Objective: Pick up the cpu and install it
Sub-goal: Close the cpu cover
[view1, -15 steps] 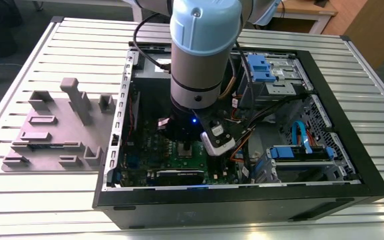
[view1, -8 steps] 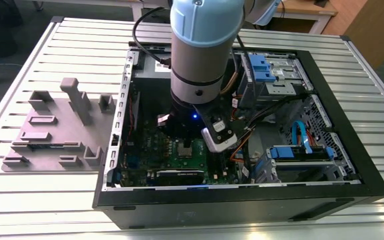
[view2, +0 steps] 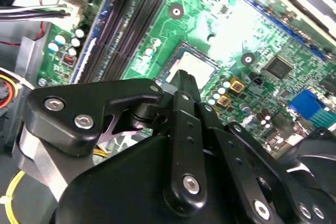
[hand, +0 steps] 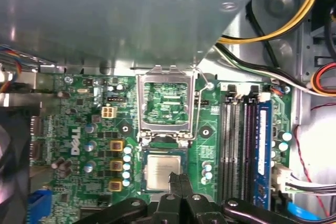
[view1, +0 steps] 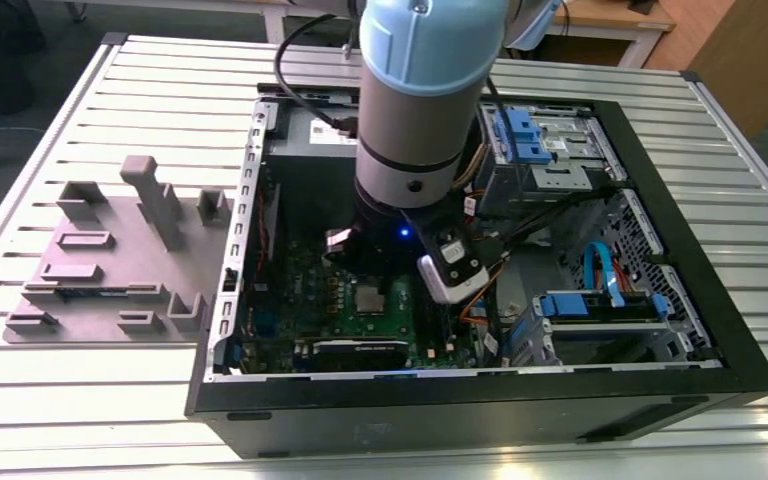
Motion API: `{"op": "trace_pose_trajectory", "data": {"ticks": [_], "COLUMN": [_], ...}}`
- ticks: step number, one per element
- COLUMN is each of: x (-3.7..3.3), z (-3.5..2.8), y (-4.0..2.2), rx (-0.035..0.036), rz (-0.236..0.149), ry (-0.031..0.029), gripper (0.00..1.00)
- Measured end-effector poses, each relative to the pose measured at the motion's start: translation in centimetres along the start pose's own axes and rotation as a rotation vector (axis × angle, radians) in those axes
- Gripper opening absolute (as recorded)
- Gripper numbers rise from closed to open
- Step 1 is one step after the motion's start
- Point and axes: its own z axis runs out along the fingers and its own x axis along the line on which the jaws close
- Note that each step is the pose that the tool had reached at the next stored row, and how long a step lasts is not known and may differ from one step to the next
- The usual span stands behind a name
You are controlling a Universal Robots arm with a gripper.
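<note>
Plainly the small flat silver-topped square cpu (hand: 160, 171) sits on the green motherboard (hand: 207, 114), at six o'clock below the pale blue arm (view1: 424, 100) in the exterior view, with the black gripper (hand: 179, 177), fingers closed and empty, over its edge

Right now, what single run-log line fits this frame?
cpu: seated flat on the motherboard | gripper: shut, over the cpu's edge, contact unclear | socket frame: flipped open
</note>
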Motion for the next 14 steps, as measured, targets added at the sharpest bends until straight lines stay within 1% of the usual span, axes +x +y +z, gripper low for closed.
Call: {"op": "trace_pose_trajectory", "data": {"ticks": [3, 5, 6, 10, 12, 14], "x": [-0.45, -0.62, -0.63, -0.64, -0.65, -0.65], "z": [0.04, 0.08, 0.08, 0.13, 0.14, 0.15], "y": [0.02, 0.03, 0.03, 0.03, 0.03, 0.03], "rx": [-0.0003, -0.0004, -0.0005, -0.0054, -0.0123, -0.0257], "rz": [-0.006, -0.012, -0.020, -0.065, -0.084, -0.099], "ry": [0.0002, 0.0003, 0.0003, -0.0023, -0.0074, -0.0162], "gripper": [0.11, 0.11, 0.11, 0.11, 0.11, 0.11]}}
